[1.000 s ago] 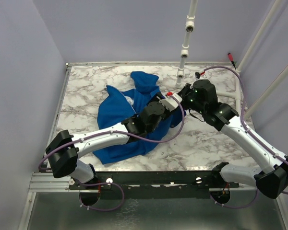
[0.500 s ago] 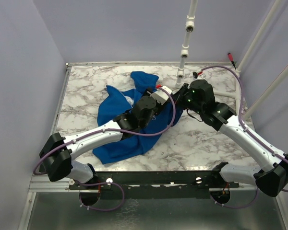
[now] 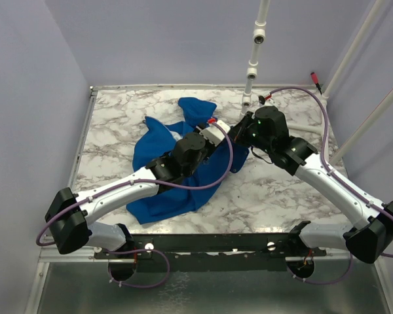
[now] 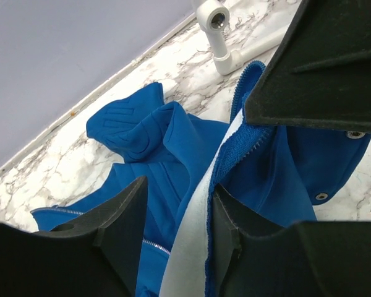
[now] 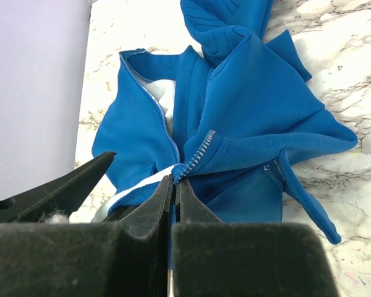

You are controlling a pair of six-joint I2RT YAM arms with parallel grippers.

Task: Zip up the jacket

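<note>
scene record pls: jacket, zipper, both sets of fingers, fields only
jacket: blue, crumpled on the table, front unzipped
zipper: open; both tooth rows run toward the right fingers
left fingers: open, astride the jacket's front edge where the pale lining shows
right fingers: shut on the jacket's edge at the end of a tooth row
arms: both reach over the jacket, tips close together
</note>
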